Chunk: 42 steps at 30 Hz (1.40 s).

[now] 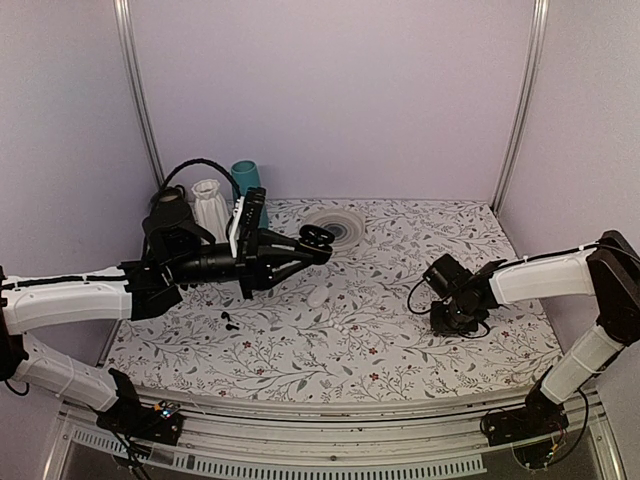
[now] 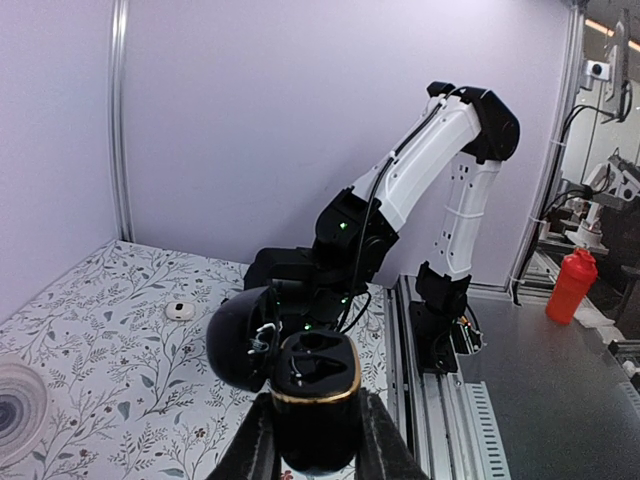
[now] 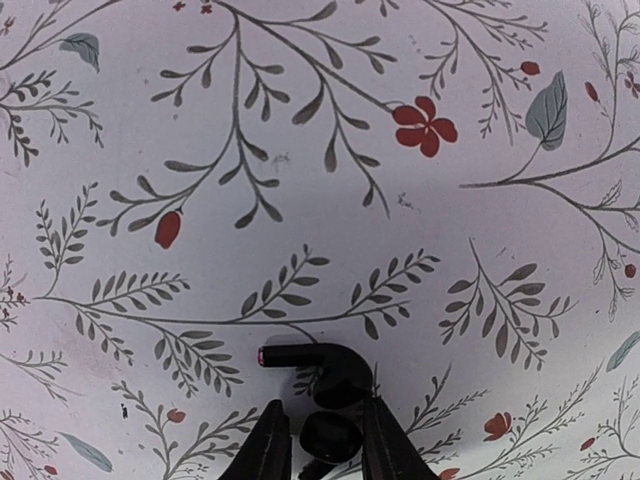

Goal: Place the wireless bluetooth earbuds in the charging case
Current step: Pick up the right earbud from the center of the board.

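Though my left tool (image 2: 315,425) clamped the open case (image 2: 315,390), its sockets (image 2: 303,343) sat empty; an earbud (image 3: 310,358) lay at twelve o'clock from my right tool (image 3: 328,440), whose grip I couldn't tell.

The left arm (image 1: 60,305) and the right arm (image 1: 540,278) are built alike, with smooth white shell links between blocky black joint housings. Each ends in a black wrist with black wedge-shaped fingers (image 3: 272,448) (matte, narrowing toward the tips). A thin black cable (image 1: 412,296) loops loose beside the right wrist and a thicker corrugated cable (image 1: 195,165) curves above the left one, small green lights (image 2: 343,225) glow on the right arm's black housing, and the black bases (image 1: 145,418) carry fine wires, with a small lit board at the left one.
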Each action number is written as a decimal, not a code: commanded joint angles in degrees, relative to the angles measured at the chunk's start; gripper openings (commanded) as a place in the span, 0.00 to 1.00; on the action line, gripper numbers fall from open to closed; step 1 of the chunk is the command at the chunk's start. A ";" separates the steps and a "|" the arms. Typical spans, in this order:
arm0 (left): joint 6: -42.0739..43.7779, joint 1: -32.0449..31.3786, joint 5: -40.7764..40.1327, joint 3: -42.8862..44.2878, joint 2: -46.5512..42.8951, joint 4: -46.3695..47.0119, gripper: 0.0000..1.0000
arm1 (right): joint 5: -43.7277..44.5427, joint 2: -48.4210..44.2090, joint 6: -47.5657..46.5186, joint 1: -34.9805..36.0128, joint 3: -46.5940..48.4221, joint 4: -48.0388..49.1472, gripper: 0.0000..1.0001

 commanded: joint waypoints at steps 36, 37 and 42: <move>-5.08 0.61 -9.10 -3.32 2.67 8.81 0.00 | 2.19 -12.32 -1.80 6.38 10.61 -4.56 0.09; -5.17 0.60 -9.97 -3.37 2.98 9.05 0.00 | 2.87 -12.45 -2.15 7.11 11.90 -4.36 0.10; -6.34 0.63 -12.20 -3.60 4.73 11.03 0.00 | 7.19 -12.06 -5.08 11.64 20.01 -3.34 0.10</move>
